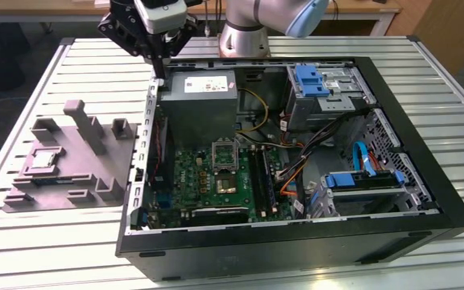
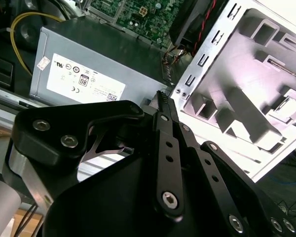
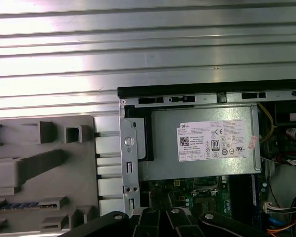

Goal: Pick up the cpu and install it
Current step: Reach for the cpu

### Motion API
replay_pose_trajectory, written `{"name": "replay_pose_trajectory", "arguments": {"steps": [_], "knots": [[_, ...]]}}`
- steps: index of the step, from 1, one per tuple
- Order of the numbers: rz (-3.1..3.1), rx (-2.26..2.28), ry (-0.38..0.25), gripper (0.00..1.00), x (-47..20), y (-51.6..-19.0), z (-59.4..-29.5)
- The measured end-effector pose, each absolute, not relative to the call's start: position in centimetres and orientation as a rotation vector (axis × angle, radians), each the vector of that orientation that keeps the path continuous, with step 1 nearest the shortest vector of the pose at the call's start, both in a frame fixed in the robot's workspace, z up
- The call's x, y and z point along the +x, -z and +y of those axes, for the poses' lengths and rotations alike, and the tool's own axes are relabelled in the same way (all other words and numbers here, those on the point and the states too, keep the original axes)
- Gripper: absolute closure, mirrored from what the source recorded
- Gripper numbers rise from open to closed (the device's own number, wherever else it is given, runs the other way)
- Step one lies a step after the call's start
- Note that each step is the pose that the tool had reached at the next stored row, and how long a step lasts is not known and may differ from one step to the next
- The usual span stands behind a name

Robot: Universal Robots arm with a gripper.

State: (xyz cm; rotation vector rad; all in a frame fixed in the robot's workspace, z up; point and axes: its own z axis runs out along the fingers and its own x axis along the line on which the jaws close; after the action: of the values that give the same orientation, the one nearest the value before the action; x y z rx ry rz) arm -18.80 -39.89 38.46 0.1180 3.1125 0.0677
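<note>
The cpu [image 1: 43,159] is a small silvery square lying flat in a recess of the grey holder tray [image 1: 70,181], on the exterior view's left beside the computer case. My gripper [image 1: 160,76] hangs above the case's back corner on that side, close to the grey power supply box [image 1: 200,92] and well away from the cpu. In the second wrist view its thin black fingers [image 2: 164,111] are pressed together with nothing between them. The black-framed socket [image 1: 226,183] sits on the green motherboard [image 1: 203,178] inside the case, its metal frame [image 1: 224,151] standing just beyond it.
The open black case [image 1: 425,181] lies on a slatted metal table [image 1: 55,254]. Inside it are blue drive brackets [image 1: 311,81], cables [image 1: 296,151] and a drive cage [image 1: 365,181]. The case's metal rim [image 3: 130,163] runs between the power supply [image 3: 202,140] and the holder tray [image 3: 44,163].
</note>
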Motion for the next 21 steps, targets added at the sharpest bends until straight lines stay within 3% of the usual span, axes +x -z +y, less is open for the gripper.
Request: {"name": "replay_pose_trajectory", "arguments": {"steps": [21], "knots": [[3.113,0.118,-0.068,0.89,-19.29,-38.32,-39.89]]}}
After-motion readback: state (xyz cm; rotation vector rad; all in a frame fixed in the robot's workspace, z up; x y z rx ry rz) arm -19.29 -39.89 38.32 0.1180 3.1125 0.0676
